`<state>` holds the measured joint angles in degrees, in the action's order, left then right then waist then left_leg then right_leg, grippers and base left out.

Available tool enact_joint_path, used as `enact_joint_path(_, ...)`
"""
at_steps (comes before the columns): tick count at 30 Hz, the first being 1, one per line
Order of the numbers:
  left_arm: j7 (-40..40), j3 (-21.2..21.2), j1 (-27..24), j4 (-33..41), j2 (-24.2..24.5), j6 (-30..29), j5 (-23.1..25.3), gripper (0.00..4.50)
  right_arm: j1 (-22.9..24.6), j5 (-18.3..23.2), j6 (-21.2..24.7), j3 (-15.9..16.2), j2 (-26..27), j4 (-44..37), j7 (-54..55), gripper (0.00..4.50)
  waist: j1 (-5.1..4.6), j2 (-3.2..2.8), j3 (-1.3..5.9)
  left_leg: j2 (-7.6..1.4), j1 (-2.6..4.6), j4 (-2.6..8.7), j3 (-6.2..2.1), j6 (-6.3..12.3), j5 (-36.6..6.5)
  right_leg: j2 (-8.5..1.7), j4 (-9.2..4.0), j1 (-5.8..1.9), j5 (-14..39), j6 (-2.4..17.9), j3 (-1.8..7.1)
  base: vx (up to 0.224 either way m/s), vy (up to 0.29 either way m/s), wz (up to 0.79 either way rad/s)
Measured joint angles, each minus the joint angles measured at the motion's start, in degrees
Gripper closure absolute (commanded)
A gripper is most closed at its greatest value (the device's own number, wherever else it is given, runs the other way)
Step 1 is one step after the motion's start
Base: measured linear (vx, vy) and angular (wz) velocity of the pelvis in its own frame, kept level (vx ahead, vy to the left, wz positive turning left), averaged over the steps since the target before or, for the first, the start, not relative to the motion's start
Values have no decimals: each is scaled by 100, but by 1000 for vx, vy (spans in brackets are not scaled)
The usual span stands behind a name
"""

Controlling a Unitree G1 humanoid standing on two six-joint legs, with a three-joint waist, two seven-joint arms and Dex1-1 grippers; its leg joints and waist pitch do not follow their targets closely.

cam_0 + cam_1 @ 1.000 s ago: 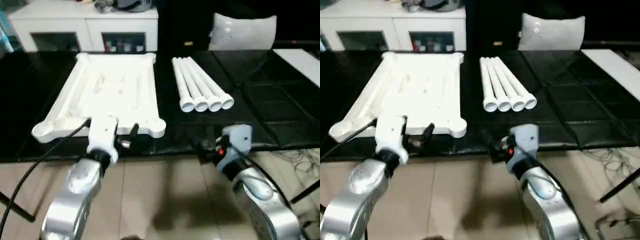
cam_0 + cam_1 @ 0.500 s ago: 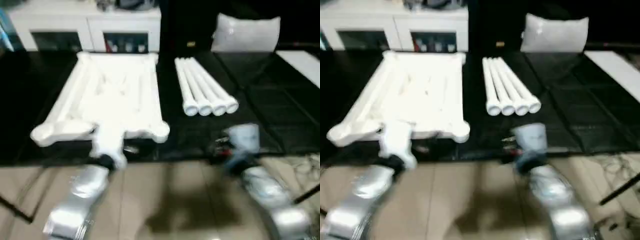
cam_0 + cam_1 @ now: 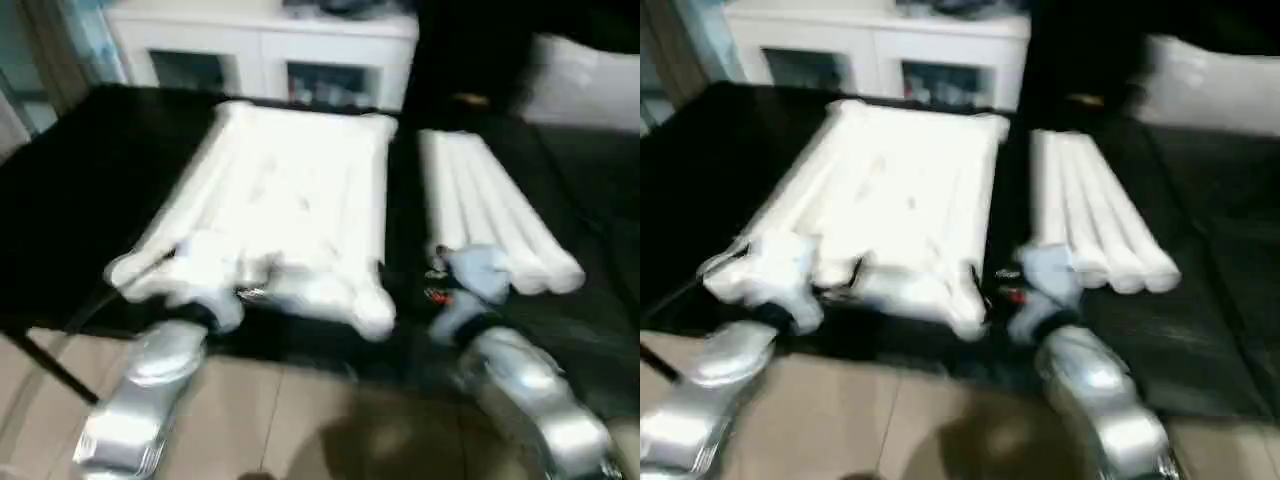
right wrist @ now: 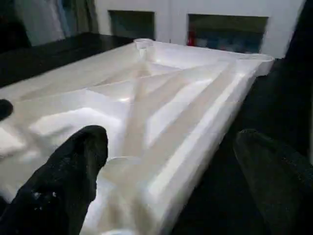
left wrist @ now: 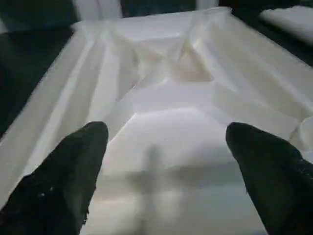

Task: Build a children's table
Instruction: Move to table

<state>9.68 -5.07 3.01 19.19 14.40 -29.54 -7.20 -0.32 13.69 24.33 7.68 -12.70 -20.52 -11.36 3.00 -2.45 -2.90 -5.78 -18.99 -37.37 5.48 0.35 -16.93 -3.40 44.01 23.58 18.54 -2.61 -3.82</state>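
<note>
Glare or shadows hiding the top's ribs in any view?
Left eye view: top glares white against the black table, ribs barely shaded; a dark shadow lies on the floor. Left wrist view: ribs well shaded, a soft shadow on the top ahead of the open left hand. Right wrist view: side light brings out ribs and the near socket.

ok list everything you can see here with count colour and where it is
top: 1, white, ribbed underside up, on the black table, left of the legs
legs: 4, white, side by side on the table, right of the top
table: 1, black, under the parts
cabinet: 1, white, behind the table
cushion: 1, grey-white, far right behind the table
left gripper: 1, black fingers open, over the top's near edge
right gripper: 1, black fingers open, by the top's near right corner
</note>
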Motion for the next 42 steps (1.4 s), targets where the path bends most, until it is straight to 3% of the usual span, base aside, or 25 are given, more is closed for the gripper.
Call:
enact_joint_path(1, 102, -34, 56, -9, 13, 6, -30, 12, 23, -18, -5, -43, -13, -4, 1, 0, -17, 47, 6, 58, 50, 11, 45, -3, -43, -12, -143, 163, -107, -22, 46, 166, -3, 1)
enact_joint_path(2, 253, -107, 153, -23, 41, 30, -93, 12, 39, -67, -8, -59, -34, -5, 31, 0, -13, 199, 3, 192, 135, 29, 156, -32, -116, -89, -627, 189, -436, 181, 175, 138, -71, 1)
enact_joint_path(3, 330, -183, 217, -71, -4, 56, -121, 12, 65, -98, -6, -79, -60, -3, 45, 0, -23, 255, -23, 265, 184, 16, 155, -52, -175, -109, -566, 144, -673, 218, 282, 138, -71, 1)
enact_joint_path(4, 393, -292, 223, -98, -53, 62, -157, 12, 119, -107, -3, -117, -84, 0, 62, 0, 9, 261, -28, 266, 201, -81, 139, 118, -258, -63, -615, 89, -580, 271, 307, 170, -94, -4)
enact_joint_path(5, 448, -409, 255, -105, -74, 64, -198, 12, 154, -110, 20, -182, -86, 0, 105, 0, 26, 182, -26, 265, 158, -293, 40, 275, -289, -15, -705, -45, -557, 309, 307, 183, -56, -13)
enact_joint_path(7, 455, -414, 291, -114, -111, 80, -207, 12, 197, -105, 63, -297, -26, -59, 199, 0, 105, 145, -35, 263, 134, -493, -30, 117, -237, 230, -769, -235, -522, 367, 601, 168, -42, -23)
enact_joint_path(8, 455, -414, 322, -118, -147, 98, -207, 12, 256, -98, 69, -367, 18, -197, 253, 0, 199, 48, -51, 203, 73, -482, -78, -56, -146, 392, -813, -350, -511, 372, 727, 141, 21, -57)
enact_joint_path(9, 456, -412, 324, -118, -152, 112, -207, 12, 255, -95, 71, -387, 21, -263, 273, 0, 217, -43, -57, 137, 23, -331, -141, -195, -69, 526, -839, -396, -507, 366, 799, 141, 21, -57)
enact_joint_path(10, 461, -398, 330, -120, -160, 125, -209, 12, 268, -96, 73, -389, 8, -343, 273, 0, 219, -177, -52, 45, -36, -163, -179, -264, -6, 668, -833, -424, -487, 329, 821, 143, 102, -68)
enact_joint_path(11, 470, -356, 279, -169, -164, 123, -207, 12, 342, -84, 106, -310, 81, -426, 268, 0, 141, -219, -40, -1, 38, -147, -90, -257, -102, 606, -770, -323, -380, 275, 788, 101, 115, -49)
enact_joint_path(12, 471, -324, 267, -193, -145, 126, -207, 12, 374, -74, 136, -239, 101, -503, 264, 0, 22, -113, -18, 67, 26, -110, -95, -202, -80, 417, -585, -247, -317, 301, 577, 101, 115, -49)
enact_joint_path(13, 461, -306, 251, -240, -172, 126, -204, 12, 441, -67, 165, -243, 93, -590, 269, 0, -78, -54, 3, 101, 6, -98, -92, -157, -74, 260, -525, -180, -332, 287, 440, 81, 75, -10)
enact_joint_path(14, 444, -302, 206, -282, -185, 127, -192, 12, 466, -90, 173, -261, 58, -642, 275, 0, -164, 29, 41, 133, -14, -123, -93, -138, -84, 119, -604, -174, -397, 188, 419, 115, 35, 7)
enact_joint_path(15, 442, -301, 200, -324, -186, 131, -187, 12, 460, -85, 173, -287, -8, -647, 242, 0, -194, 65, 65, 173, -71, -140, -95, -140, -81, 95, -603, -179, -368, 104, 446, 115, 35, 7)
enact_joint_path(16, 442, -316, 201, -333, -223, 149, -182, 12, 451, -81, 173, -323, -82, -634, 205, 0, -208, 61, 62, 183, -155, -146, -118, -152, -71, 106, -594, -138, -367, 100, 477, 87, -18, -5)
enact_joint_path(17, 446, -366, 201, -335, -219, 231, -170, 12, 471, -91, 173, -343, -137, -598, 192, 0, -214, 62, 59, 181, -189, -116, -133, -166, -62, 113, -606, -122, -370, 96, 474, 0, 0, 0)
enact_joint_path(19, 441, -375, 194, -333, -206, 331, -144, 12, 463, -115, 181, -368, -130, -567, 227, 0, -166, 80, 51, 168, -187, -62, -138, -189, -52, 119, -648, -129, -380, 96, 449, 0, 0, 0)
enact_joint_path(20, 406, -351, 158, -313, -182, 344, -131, 12, 434, -112, 191, -361, -63, -549, 228, 0, -114, 77, 50, 147, -174, -35, -145, -218, -35, 128, -708, -156, -417, 107, 427, 0, 0, 0)
enact_joint_path(24, 349, -92, -17, -182, -180, 325, -152, 12, 247, -8, 564, -317, -1, -532, 158, 0, -105, 123, -11, 98, -50, 22, -139, -229, -6, 114, -827, -307, -443, 217, 343, -42, -7, 4)
enact_joint_path(26, 409, -74, -77, -133, -130, 347, -161, 12, 250, 29, 535, -241, -47, -503, -9, 0, -104, 139, -65, 53, -7, 38, -71, -221, 33, 92, -829, -372, -455, 239, 319, -33, -5, 5)
enact_joint_path(29, 763, -184, -133, -106, 84, 354, -246, 12, 250, 31, 435, -53, -301, -387, -359, 0, -106, 128, -77, -3, -2, 50, 20, -213, 75, 79, -825, -380, -467, 257, 312, -46, -6, 4)
enact_joint_path(32, 1152, -295, -124, -83, 255, 350, -392, 12, 243, 25, 418, -9, -456, -339, -613, 0, -102, 97, -83, -12, -7, 57, 43, -211, 98, 67, -815, -371, -479, 258, 307, 0, 0, 0)
enact_joint_path(34, 1778, -527, 11, -81, 695, 312, -524, 12, 178, 19, 375, 101, -907, -339, -1057, 0, -99, 60, -91, -11, -10, 57, 46, -207, 102, 63, -811, -367, -480, 257, 305, 0, 0, 0)
enact_joint_path(38, 3000, -882, 226, -55, 1292, 312, -714, 51, 191, 73, 215, 30, -1600, -358, -1905, 0, -90, -27, -79, -12, -17, 65, 50, -195, 108, 60, -815, -360, -479, 258, 299, 0, 0, 0)
enact_joint_path(42, 3913, -1128, 368, -36, 1789, 551, -789, 94, 431, 248, 121, -131, -2186, -448, -2523, 0, -82, -37, -75, -14, -12, 89, 52, -167, 124, 59, -820, -356, -472, 266, 291, 0, 0, 0)
